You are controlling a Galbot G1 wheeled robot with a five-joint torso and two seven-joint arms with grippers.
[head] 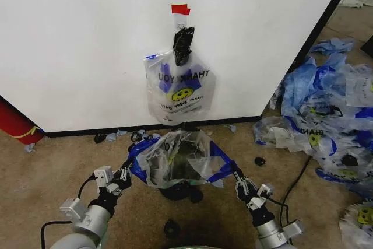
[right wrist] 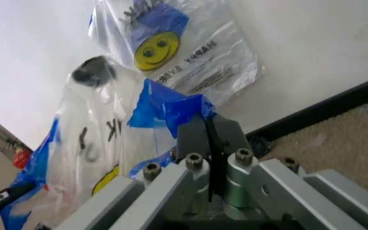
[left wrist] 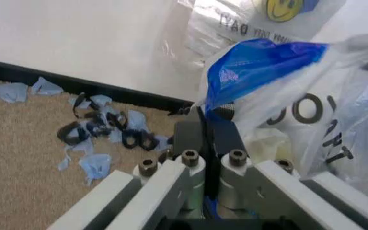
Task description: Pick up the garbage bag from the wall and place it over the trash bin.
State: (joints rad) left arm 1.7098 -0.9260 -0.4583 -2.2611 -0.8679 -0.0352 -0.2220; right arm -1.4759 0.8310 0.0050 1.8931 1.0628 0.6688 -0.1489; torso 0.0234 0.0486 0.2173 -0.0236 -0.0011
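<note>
The garbage bag, see-through with blue handles, is stretched open between my two grippers over the black trash bin, whose dark mesh shows through the plastic. My left gripper is shut on the bag's left blue handle. My right gripper is shut on the right blue handle. Both are raised, just in front of the wall. In the wrist views the left gripper and the right gripper each pinch blue plastic.
Another smiley-face bag hangs on the wall under red tape, with a small black bag at its hook. A red cylinder stands at the left. A pile of bags covers the carpet to the right. Scraps litter the base strip.
</note>
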